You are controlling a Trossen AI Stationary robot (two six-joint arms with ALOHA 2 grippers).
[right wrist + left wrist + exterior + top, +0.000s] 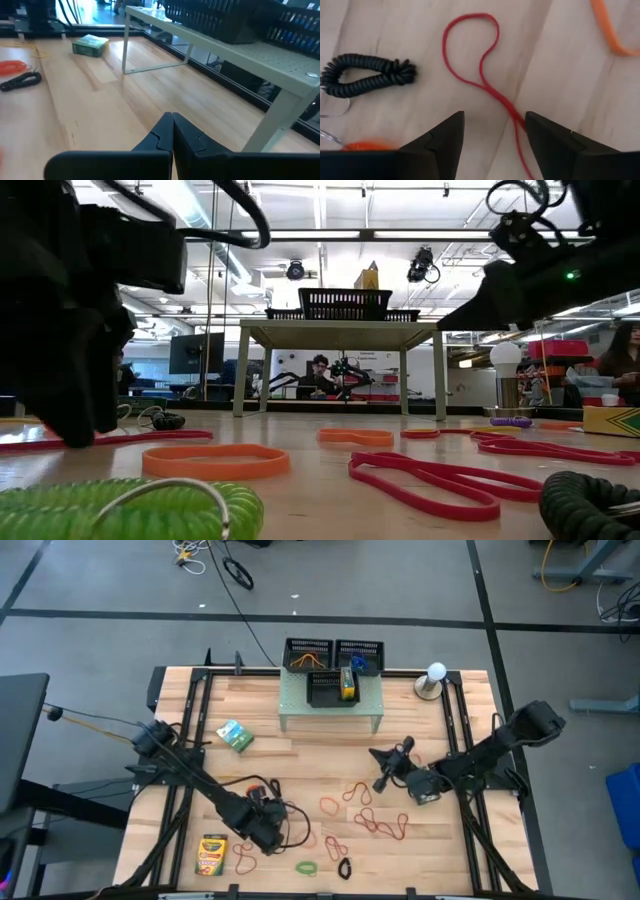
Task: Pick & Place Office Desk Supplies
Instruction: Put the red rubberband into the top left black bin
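Down near the front of the desk [420,715], the left claw [494,132] hangs low with its fingers spread apart, straddling a red rubber band [480,75] that lies flat on the wood. The band's tail runs between the two fingers, close against one of them, which looks like a line-up for pinching it; nothing is gripped yet. A black coiled band [367,75] lies just beside it and an orange band [610,30] a little farther off.

The right claw [172,135] is closed and empty, waiting over bare wood near the pale green riser [240,55], probably kept clear of the left arm's work. More loose bands [375,820] are scattered across the front of the desk. One crayon box [211,854] lies by the front left corner, another [235,735] sits mid-left, and a third [348,685] stands in the black mesh trays [335,655] on the riser, where supplies seem meant to end up.
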